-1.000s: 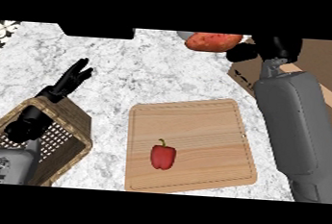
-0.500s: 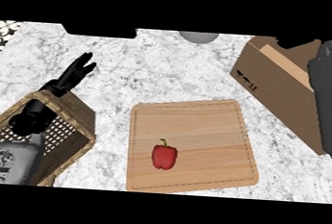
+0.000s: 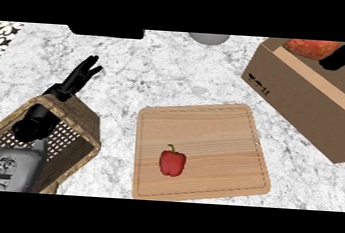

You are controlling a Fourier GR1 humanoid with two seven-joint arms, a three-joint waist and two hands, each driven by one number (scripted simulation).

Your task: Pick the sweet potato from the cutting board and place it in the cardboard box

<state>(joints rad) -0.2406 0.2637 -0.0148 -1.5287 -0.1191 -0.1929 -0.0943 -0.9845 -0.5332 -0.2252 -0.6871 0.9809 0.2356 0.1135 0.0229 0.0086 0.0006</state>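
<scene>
head view: right hand (image 3: 340,57) curled around the sweet potato (image 3: 311,47) over the cardboard box (image 3: 309,104) (left hand (image 3: 75,80) resting, fingers straight); lower it inside before letting go.

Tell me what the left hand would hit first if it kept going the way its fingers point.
The black object, as far as the picture shows. The left hand points up-right across bare counter; the black object at the far edge lies roughly along that line, though depth is unclear.
</scene>
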